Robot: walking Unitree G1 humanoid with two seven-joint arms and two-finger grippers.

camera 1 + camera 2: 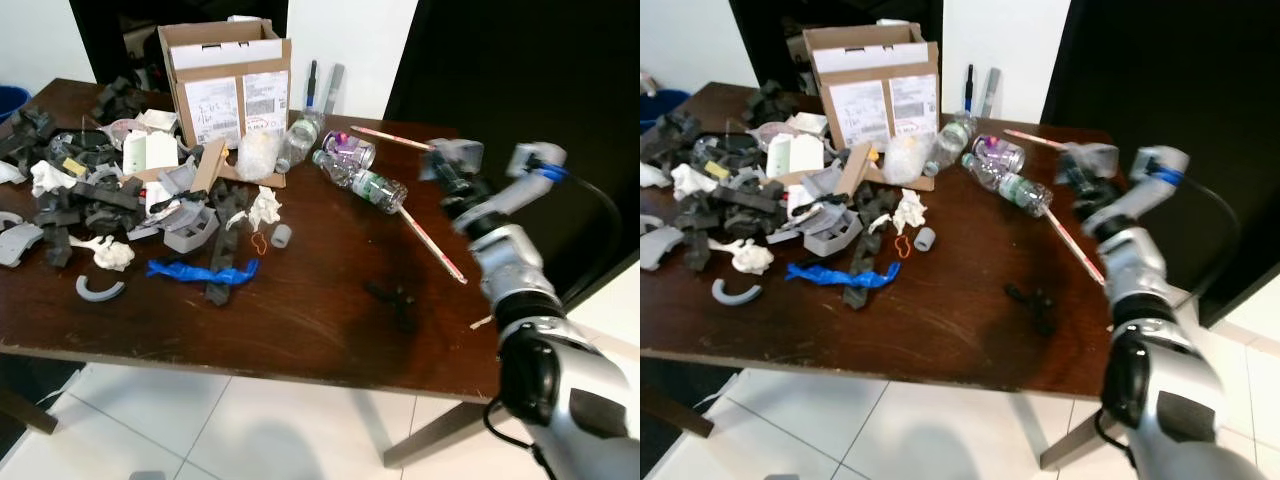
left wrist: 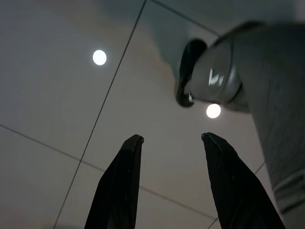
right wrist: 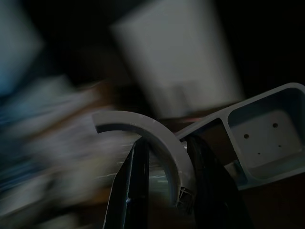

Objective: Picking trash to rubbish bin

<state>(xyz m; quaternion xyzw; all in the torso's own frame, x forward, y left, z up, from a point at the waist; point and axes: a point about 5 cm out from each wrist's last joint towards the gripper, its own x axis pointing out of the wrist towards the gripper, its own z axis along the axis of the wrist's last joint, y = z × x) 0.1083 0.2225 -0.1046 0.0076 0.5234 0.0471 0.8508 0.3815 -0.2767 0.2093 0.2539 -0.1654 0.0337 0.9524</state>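
My right gripper point(image 1: 449, 172) hovers over the right end of the dark wooden table point(image 1: 320, 320), shut on two grey plastic pieces point(image 3: 159, 133). They are a curved piece and a shallow box-shaped one point(image 3: 264, 131). Trash lies on the table: two clear plastic bottles point(image 1: 365, 182), a blue wrapper point(image 1: 200, 270), a small black part point(image 1: 395, 296), a thin pink stick point(image 1: 432, 242) and a heap of grey and black scraps point(image 1: 95, 195). My left gripper point(image 2: 171, 139) hangs open over pale floor tiles, holding nothing.
An open cardboard box point(image 1: 228, 85) stands at the table's back. A blue container's edge point(image 1: 12, 98) shows at the far left. Behind the table's right end is a black wall point(image 1: 520, 70). White tiled floor point(image 1: 250, 430) lies in front.
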